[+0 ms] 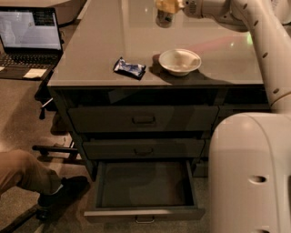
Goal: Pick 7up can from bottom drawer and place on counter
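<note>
My gripper (166,6) is at the top of the view, over the far middle of the grey counter (113,43). It is shut on the 7up can (164,19), which is held well above the counter, farther back than the white bowl (179,61). The bottom drawer (143,186) is pulled open below and its inside looks bare.
A dark blue snack wrapper (129,68) lies left of the bowl near the counter's front edge. Two shut drawers (143,120) sit above the open one. My white base (250,173) fills the lower right. A laptop (28,38) and a person's leg (27,175) are at the left.
</note>
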Action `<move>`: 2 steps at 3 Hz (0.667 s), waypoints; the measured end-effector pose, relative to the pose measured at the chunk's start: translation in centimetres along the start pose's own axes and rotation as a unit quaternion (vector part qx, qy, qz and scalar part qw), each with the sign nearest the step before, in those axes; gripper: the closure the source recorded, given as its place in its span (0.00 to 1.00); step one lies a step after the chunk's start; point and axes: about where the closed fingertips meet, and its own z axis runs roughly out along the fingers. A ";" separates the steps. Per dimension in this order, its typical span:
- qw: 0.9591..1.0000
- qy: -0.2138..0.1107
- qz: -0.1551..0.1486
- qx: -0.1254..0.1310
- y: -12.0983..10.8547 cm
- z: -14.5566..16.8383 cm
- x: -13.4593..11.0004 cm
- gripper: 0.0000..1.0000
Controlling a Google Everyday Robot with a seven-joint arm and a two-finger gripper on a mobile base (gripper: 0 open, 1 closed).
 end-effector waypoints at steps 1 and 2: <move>1.000 0.011 0.006 -0.024 3.3 0.9 0.8 1.00; 0.998 0.017 0.032 -0.055 6.6 1.6 3.3 1.00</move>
